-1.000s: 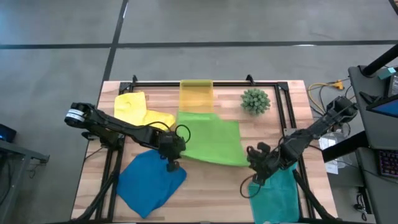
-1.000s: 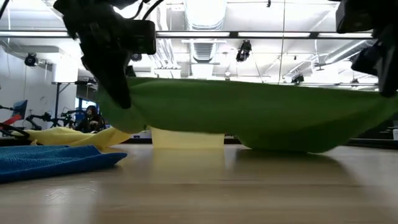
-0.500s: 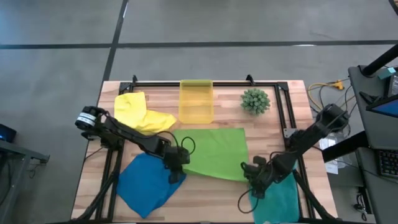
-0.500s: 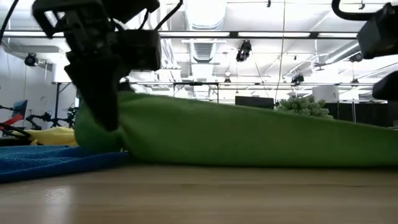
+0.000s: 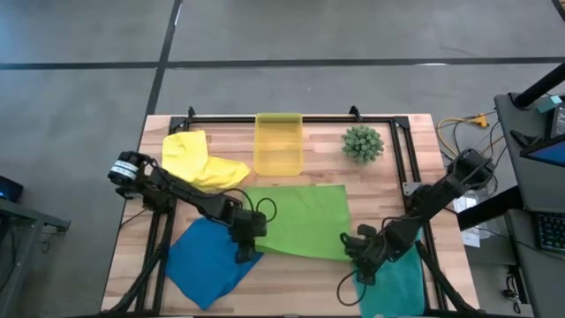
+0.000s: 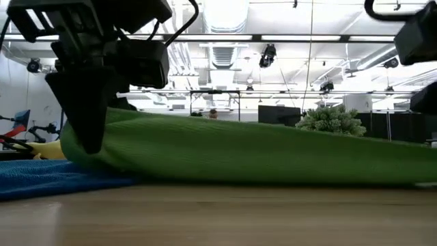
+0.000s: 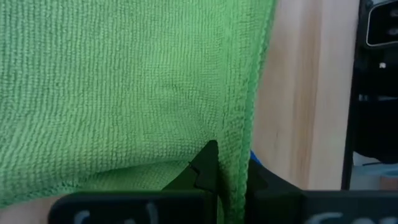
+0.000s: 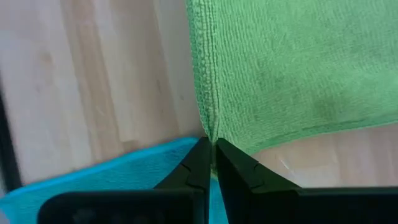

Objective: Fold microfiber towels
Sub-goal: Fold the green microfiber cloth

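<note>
The lime green towel [image 5: 298, 219] lies spread on the middle of the table, its far edge just short of the bin. My left gripper [image 5: 246, 250] is shut on its near left corner and my right gripper [image 5: 357, 262] on its near right corner, both low over the table. In the low view the towel [image 6: 259, 150] slopes down from my left gripper [image 6: 85, 116] to the wood. The royal blue towel [image 5: 207, 262] lies crumpled near left, the teal towel [image 5: 395, 284] near right, and the yellow towel [image 5: 198, 159] far left. My left gripper pinches the green towel's hemmed side edge [image 7: 235, 163] at the near left corner between its two fingers, slanting down from the near left. The corner is raised a little; the towel's far part lies on the table. My right gripper pinches the hemmed edge at the near right corner [image 8: 209, 134] between its fingertips, pointing steeply down. That corner sits low, just over the teal towel's edge [image 8: 124, 174].
A translucent yellow-green bin [image 5: 279, 141] stands at the far middle and a spiky green plant [image 5: 362, 142] to its right. A black rail frame [image 5: 408, 150] runs round the table's far and side edges. Bare wood [image 5: 296, 283] shows between the blue and teal towels.
Both grippers have come down and toward the table's near edge, still shut on the green towel's near corners. The towel, hanging between them a second ago with its far edge against the bin, has slid toward the near edge and now lies partly on the table, its near edge still held up.
</note>
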Available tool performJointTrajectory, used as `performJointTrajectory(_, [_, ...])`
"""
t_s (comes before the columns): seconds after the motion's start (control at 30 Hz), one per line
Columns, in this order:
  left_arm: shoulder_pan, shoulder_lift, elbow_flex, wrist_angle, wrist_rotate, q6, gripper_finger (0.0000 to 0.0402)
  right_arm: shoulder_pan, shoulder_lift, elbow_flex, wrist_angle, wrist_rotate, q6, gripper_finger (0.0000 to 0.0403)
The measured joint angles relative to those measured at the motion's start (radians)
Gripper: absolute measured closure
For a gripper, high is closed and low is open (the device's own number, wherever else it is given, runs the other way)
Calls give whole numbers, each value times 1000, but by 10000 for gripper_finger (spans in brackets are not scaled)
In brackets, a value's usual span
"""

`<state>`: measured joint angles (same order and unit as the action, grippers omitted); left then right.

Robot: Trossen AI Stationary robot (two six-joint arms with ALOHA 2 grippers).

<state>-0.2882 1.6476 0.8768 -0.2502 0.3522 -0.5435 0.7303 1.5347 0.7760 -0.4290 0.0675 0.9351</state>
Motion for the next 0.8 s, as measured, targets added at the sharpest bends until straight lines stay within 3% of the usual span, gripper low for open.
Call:
performJointTrajectory(0.23, [0, -24, 0, -4, 36, 1, 386, 0, -27, 0, -12, 2, 5, 394])
performJointTrajectory(0.57, [-10, -31, -2, -14, 72, 27, 225, -4, -13, -2, -7, 8, 9, 394])
performJointTrajectory(0.67, [-20, -31, -2, -13, 53, 43, 218, -9, -13, -2, -7, 9, 20, 394])
performJointTrajectory(0.8, [-39, -31, -2, -13, 47, 58, 238, -11, -13, -2, -5, 12, 49, 394])
